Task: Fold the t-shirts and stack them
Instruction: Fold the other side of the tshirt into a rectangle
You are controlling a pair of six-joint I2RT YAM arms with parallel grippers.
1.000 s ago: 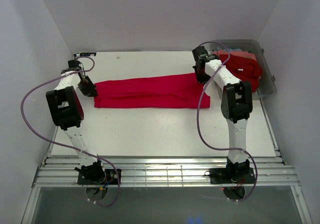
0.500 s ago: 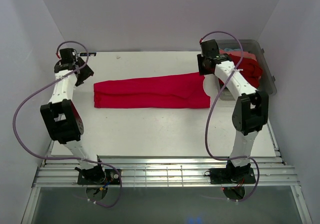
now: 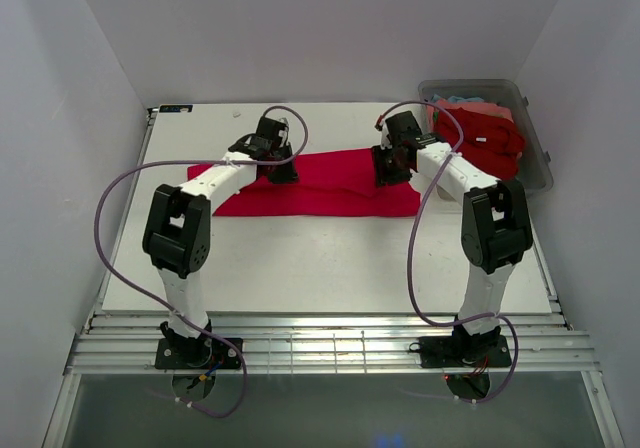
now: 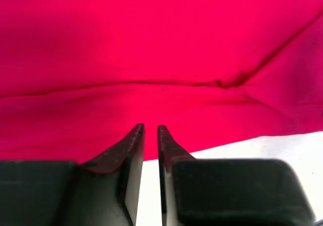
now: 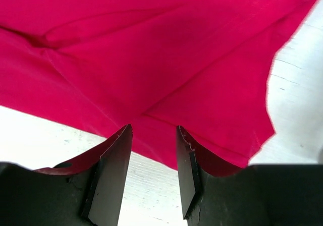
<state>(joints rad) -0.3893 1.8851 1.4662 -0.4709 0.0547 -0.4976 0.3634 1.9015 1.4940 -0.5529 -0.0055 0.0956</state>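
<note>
Red t-shirt (image 3: 310, 183) spread in a long folded band across the white desk (image 3: 330, 258). Soft, light, limp cloth; best pinched at its far edge. Left gripper (image 4: 150, 131) jaws nearly closed, holding nothing; right gripper (image 5: 153, 131) jaws parted, above the hem.

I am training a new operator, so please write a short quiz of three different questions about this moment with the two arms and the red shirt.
1. True or false: the red shirt lies flat on the table as a long folded strip.
2. Which tool has the wider gap between its fingers? A) left tool B) right tool
3. Fill in: the other red clothes wait in the clear ____ at the far right.

Key: 1 true; 2 B; 3 bin.
</note>
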